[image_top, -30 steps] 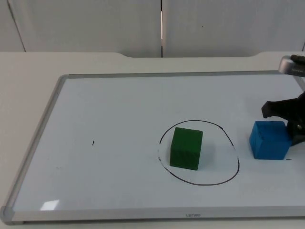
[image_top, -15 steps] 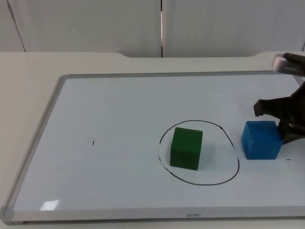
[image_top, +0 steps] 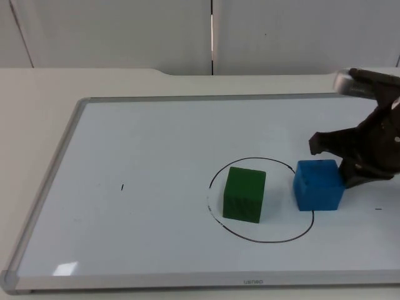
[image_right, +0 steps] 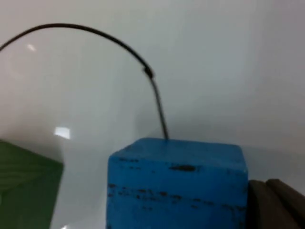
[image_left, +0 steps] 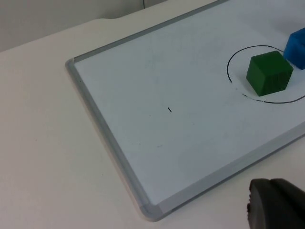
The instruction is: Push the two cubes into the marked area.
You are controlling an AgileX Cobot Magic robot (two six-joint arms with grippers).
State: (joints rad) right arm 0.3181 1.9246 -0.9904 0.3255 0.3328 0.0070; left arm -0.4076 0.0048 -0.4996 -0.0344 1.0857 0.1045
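1. Right end effector (image_top: 342, 164), fingers closed, presses against the blue cube (image_top: 319, 184).
2. That cube straddles the drawn circle (image_top: 215, 172); beyond it, the green cube (image_top: 244, 194) sits inside.
3. Left end effector (image_left: 276, 207) waits off the whiteboard (image_top: 72, 128); its fingers are closed.

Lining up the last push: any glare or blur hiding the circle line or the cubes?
Top view: small glare patch near the whiteboard corner, far from the circle; right pincer slightly smeared. Right wrist view: soft focus, blue cube close-up, two bright glints. Left wrist view: clear, green cube sharp.

Green cube (image_top: 244, 194) inside drawn circle (image_top: 250, 235); blue cube (image_top: 319, 185) straddles its line
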